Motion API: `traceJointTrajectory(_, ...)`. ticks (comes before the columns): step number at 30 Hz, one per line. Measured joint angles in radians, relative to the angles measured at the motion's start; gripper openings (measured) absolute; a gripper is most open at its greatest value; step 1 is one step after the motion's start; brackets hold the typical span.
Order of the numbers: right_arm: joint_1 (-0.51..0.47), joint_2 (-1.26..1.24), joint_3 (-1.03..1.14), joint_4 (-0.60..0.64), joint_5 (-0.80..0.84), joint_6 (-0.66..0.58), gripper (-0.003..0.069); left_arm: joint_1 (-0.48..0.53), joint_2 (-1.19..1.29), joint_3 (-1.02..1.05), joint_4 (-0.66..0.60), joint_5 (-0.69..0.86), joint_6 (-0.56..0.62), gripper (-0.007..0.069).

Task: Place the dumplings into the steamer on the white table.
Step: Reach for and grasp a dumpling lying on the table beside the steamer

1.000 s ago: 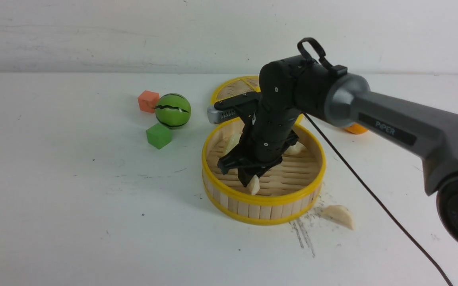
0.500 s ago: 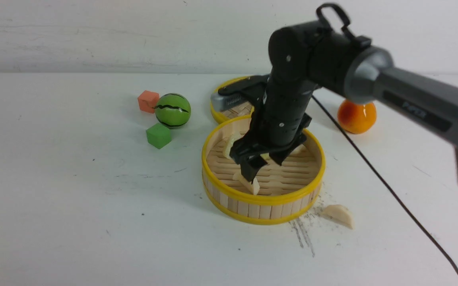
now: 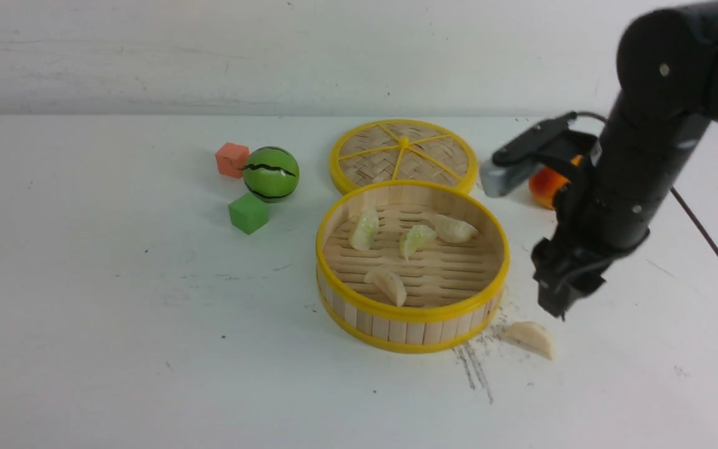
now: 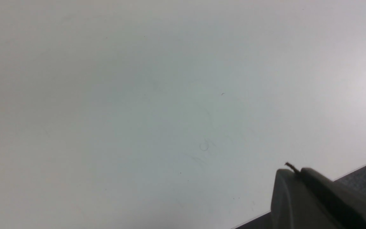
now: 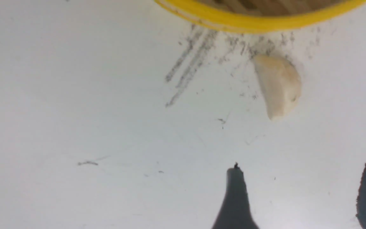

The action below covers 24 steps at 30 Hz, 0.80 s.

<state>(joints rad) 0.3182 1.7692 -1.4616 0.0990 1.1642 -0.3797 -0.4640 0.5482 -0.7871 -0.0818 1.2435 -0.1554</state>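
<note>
Four dumplings point(image 3: 416, 240) lie in the steamer point(image 3: 412, 312). The fifth dumpling point(image 3: 530, 338) sits on the surface point(image 3: 116, 312) just beside it, seemingly one pick left. The right jaws hang wide and empty near it; the left jaws are closed on nothing.

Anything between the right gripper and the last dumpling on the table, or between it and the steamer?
Nothing visible. The open right gripper hangs just above the dumpling, with bare table between them. Toward the steamer, only its own wall stands in the way.
</note>
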Motion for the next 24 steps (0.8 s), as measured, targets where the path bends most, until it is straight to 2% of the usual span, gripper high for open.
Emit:
traceJointTrajectory(5,-0.056,0.047,0.078,0.010,-0.115,-0.099,0.0469,0.000,0.000,0.000,-0.010,0.000,0.000,0.0019)
traceJointTrajectory(10,-0.058,0.109,0.083,0.045,-0.191,-0.234,0.0467,0.000,0.000,0.000,-0.010,0.000,0.000,0.0024)
traceJointTrajectory(14,-0.048,0.142,0.083,0.069,-0.262,-0.296,0.0463,0.000,0.000,0.000,-0.011,0.000,0.000,0.0024)
traceJointTrajectory(19,-0.036,0.182,0.083,0.079,-0.330,-0.324,0.0443,0.000,0.000,0.000,-0.014,0.000,0.000,0.0024)
traceJointTrajectory(24,-0.028,0.223,0.083,0.080,-0.352,-0.335,0.0376,0.000,0.000,0.000,-0.015,0.000,-0.001,0.0028)
